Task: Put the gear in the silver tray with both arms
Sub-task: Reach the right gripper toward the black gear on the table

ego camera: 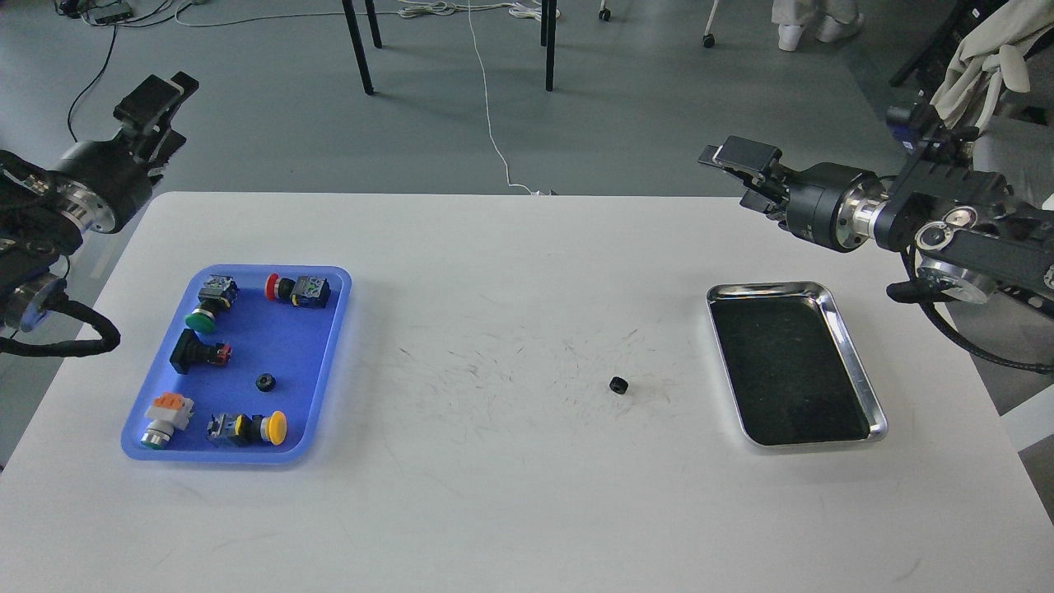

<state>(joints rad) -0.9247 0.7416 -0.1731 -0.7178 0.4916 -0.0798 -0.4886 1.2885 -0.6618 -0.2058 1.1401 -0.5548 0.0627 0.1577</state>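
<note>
Here the small black gear lies on the white bench, near the silver tray with its dark, bare bottom. Left tool hovers beyond the bench's far-left corner; right tool above the far edge. Both tools are open. Bare bench surrounds the gear.

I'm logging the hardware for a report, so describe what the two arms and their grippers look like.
Both arms are black with jointed segments. The right arm has silver metal rings at the wrist and a round silver joint cap, with a black cable looping below it. The left arm shows a silver wrist ring and black cable too. The right gripper and left gripper are black, blocky claws.
</note>
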